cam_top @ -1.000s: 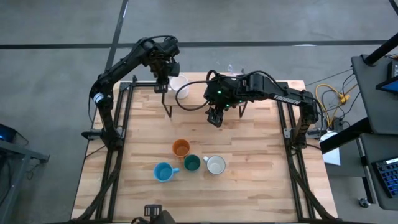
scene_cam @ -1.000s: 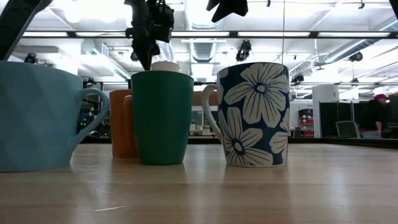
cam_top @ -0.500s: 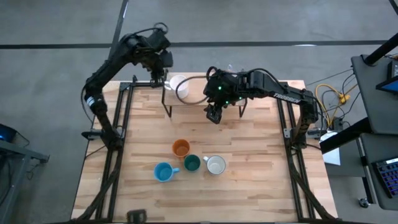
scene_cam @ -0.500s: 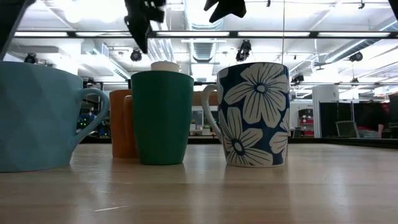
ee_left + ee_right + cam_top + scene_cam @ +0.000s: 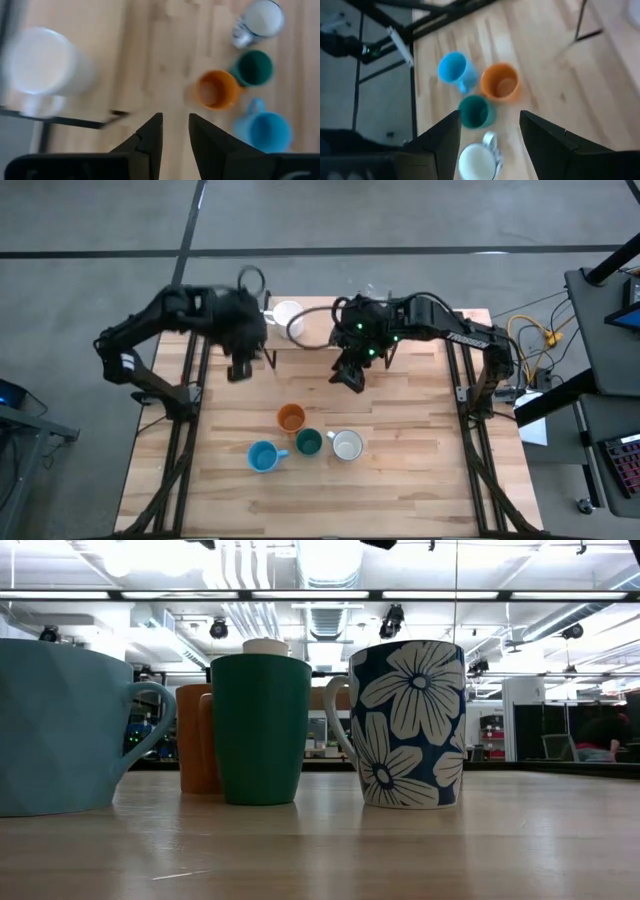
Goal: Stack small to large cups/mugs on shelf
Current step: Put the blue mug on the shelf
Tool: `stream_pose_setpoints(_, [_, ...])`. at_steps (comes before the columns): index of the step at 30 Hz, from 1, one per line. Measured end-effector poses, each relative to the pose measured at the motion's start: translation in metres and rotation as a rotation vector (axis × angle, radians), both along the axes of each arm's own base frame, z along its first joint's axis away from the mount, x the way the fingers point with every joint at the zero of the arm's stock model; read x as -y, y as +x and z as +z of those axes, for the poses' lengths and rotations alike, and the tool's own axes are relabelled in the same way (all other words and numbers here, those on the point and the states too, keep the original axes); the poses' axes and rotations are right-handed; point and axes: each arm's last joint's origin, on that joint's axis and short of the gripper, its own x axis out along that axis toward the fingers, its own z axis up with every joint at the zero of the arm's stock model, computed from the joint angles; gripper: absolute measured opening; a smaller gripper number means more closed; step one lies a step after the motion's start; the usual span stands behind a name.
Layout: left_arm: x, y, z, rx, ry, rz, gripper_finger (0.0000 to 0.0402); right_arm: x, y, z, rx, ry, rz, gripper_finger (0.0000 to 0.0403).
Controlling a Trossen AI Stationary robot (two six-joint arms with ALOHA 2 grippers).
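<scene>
A: Cups first. Where are they in the high view?
B: Four sit clustered lower centre of the frame on the table (image 5: pixel 420 440): orange mug (image 5: pixel 291 418) on top, dark green cup (image 5: pixel 308 443) just below it, light blue mug (image 5: pixel 262 456) to the left, white-inside mug (image 5: pixel 347 445) to the right. In the low view that last one is a blue mug with white flowers outside.
A: The shelf?
B: The shelf (image 5: pixel 310 338) lies along the table's far edge, upper centre. A white mug (image 5: pixel 287 314) stands at its left part. Something clear at the top edge near centre may be the glass, too small to be sure.
A: Left gripper?
B: The left gripper (image 5: pixel 240 367) hangs above the table just left of the shelf's front left leg, smeared by motion blur. In the left wrist view its fingers (image 5: pixel 152 135) stand a narrow gap apart with nothing between them, so released and empty.
A: Right?
B: The right gripper (image 5: pixel 350 376) hovers over bare wood just in front of the shelf, centre of frame, above the cup cluster. Right wrist view shows its fingers (image 5: pixel 447 135) about half open, holding nothing, the four cups beyond them.
A: Low view?
B: Cups only; both grippers barely clip the top edge.
</scene>
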Motion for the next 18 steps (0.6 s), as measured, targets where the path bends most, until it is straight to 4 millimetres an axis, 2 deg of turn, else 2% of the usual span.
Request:
stream_pose_setpoints(5, [0.037,0.009,-0.025,-0.101,-0.086,-0.063,0.0080,-0.024,0.003,0.002,0.014,0.026,-0.025,0.0196])
stream_pose_setpoints(9, [0.059,0.019,-0.047,-0.199,-0.103,-0.126,0.0080,-0.046,0.007,0.003,0.047,0.007,-0.005,0.0196])
stream_pose_setpoints(13, [0.071,0.032,-0.067,-0.290,-0.125,-0.162,0.0080,-0.057,0.009,0.001,0.043,0.017,0.015,0.0196])
stream_pose_setpoints(18, [0.079,0.047,-0.086,-0.378,-0.228,-0.197,0.0080,-0.061,0.012,-0.002,0.031,0.042,-0.012,0.0196])
